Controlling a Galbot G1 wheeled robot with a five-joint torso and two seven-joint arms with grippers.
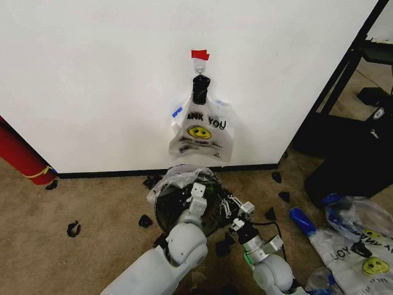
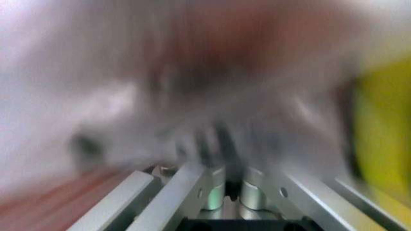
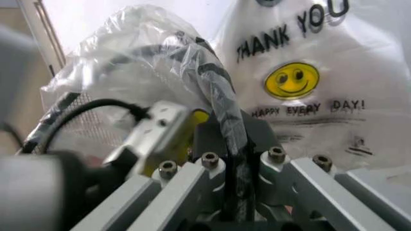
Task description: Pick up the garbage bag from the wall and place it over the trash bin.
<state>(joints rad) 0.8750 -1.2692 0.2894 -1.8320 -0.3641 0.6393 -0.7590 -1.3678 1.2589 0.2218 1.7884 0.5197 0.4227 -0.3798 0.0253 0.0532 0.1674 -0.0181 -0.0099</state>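
Where wall meets floor, garbage bag [image 1: 178,181] over trash bin [image 1: 184,212].

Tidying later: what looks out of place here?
Black scraps lie scattered on the carpet near the trash bin, and printed plastic bags lie loose on the floor to the robot's right. Both tools work at the bin.

Your left gripper [image 1: 198,192] reaches down over the trash bin [image 1: 184,206], wrist bent, fingers hidden; your right gripper [image 3: 232,166] sits at the bin's right rim, beside the left, jaws pinched on the garbage bag [image 3: 160,57] film there
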